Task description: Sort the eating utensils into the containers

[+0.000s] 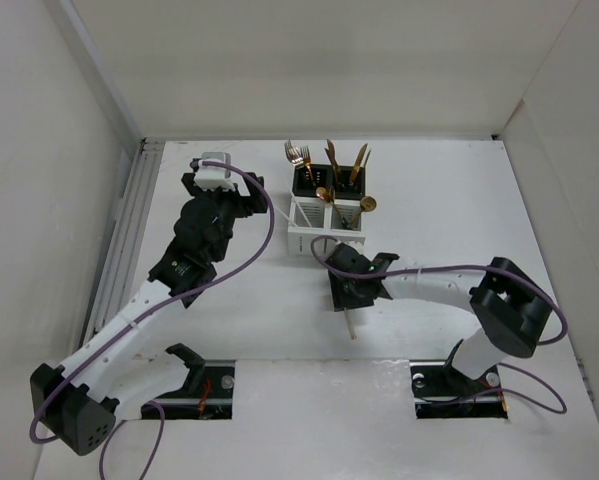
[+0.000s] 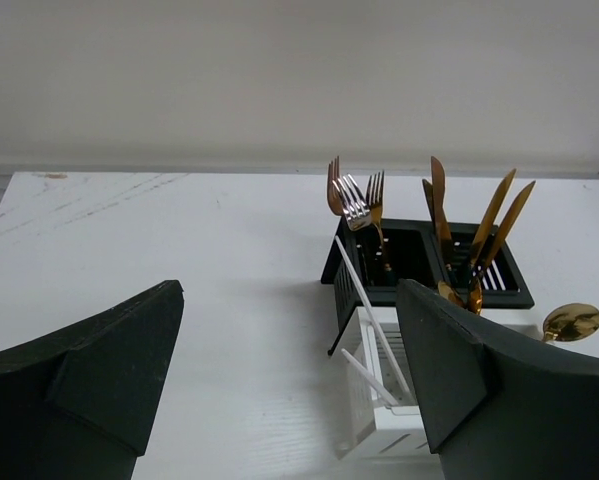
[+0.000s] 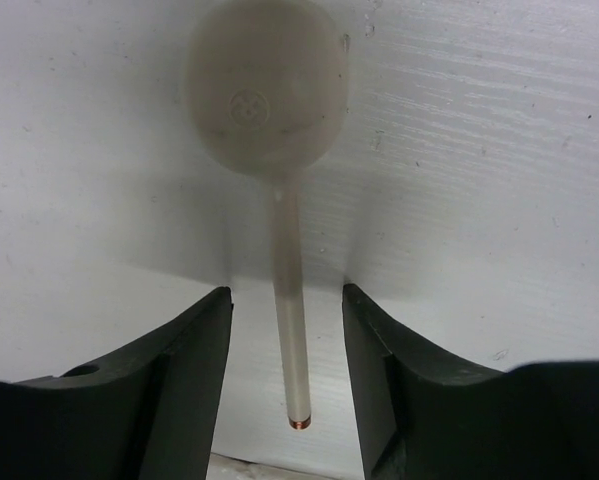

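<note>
A cream spoon (image 3: 266,95) lies flat on the white table, bowl away from the wrist camera. My right gripper (image 3: 286,292) is open, its fingers on either side of the handle and not touching it. From above, the right gripper (image 1: 347,290) is over the spoon, and only the handle end (image 1: 350,328) shows. The black caddy (image 1: 331,181) holds forks (image 2: 354,195) and gold knives (image 2: 489,220). The white caddy (image 1: 322,226) in front of it holds gold spoons (image 1: 367,204) and thin white sticks (image 2: 369,320). My left gripper (image 2: 289,290) is open and empty, left of the caddies.
White walls close in the table at the back and both sides. A metal rail (image 1: 129,230) runs along the left edge. Purple cables loop off both arms. The two caddies stand touching each other at the back middle.
</note>
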Controlling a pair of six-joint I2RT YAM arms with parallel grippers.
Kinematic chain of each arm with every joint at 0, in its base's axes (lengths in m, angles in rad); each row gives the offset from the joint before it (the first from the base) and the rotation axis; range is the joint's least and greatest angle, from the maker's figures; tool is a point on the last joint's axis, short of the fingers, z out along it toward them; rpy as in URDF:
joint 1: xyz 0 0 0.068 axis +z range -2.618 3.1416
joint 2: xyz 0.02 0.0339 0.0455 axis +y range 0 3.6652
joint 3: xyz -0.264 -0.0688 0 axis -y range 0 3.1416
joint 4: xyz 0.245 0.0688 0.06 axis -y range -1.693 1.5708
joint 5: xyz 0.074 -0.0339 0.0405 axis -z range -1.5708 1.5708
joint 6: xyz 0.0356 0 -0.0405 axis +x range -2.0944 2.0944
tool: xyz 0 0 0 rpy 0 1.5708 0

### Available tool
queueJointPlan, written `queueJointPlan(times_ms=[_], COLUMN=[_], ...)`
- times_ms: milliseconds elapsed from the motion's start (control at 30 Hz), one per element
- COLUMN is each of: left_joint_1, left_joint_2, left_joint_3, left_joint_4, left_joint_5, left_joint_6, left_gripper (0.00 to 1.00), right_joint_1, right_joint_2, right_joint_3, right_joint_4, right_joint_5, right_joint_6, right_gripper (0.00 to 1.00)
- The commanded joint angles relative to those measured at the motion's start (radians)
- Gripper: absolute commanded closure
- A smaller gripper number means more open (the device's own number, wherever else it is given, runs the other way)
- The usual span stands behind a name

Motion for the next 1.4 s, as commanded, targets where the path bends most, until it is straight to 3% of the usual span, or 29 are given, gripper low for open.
queueJointPlan(times_ms=[0,67,333,767,967,1100,1367], left_joint_1=[0.001,0.001,0.010,0.020,0.020,0.020,0.020], left_joint_2=[-0.013,-0.004,-0.004,0.006,0.006,-0.003,-0.013], left_joint_3=[-0.005,0.004,0.004,-0.005,-0.005,0.004,-0.014], left_joint_4=[0.025,0.025,0.025,0.007,0.007,-0.016,-0.016], left_joint_5=[0.016,0.016,0.016,0.035,0.044,0.044,0.044], left_joint_6=[-0.016,-0.016,-0.026,-0.044,-0.044,-0.044,-0.062], left_gripper=[0.15,0.15,0.15,0.15,0.15,0.15,0.15], right_joint_1=[0.009,0.009,0.018,0.084,0.084,0.084,0.131], right_joint_2=[0.038,0.056,0.133,-0.045,0.073,0.113,0.072], right_joint_3=[0.027,0.016,0.062,0.085,0.174,0.216,0.093], right_joint_4=[-0.001,0.019,-0.018,-0.085,-0.103,-0.168,-0.139], right_joint_5=[0.018,0.008,0.048,0.151,0.171,0.150,0.060], right_joint_6=[-0.003,-0.003,-0.045,-0.045,-0.077,-0.077,-0.016], right_gripper=[0.46,0.49,1.00,1.00,0.68,0.67,0.66])
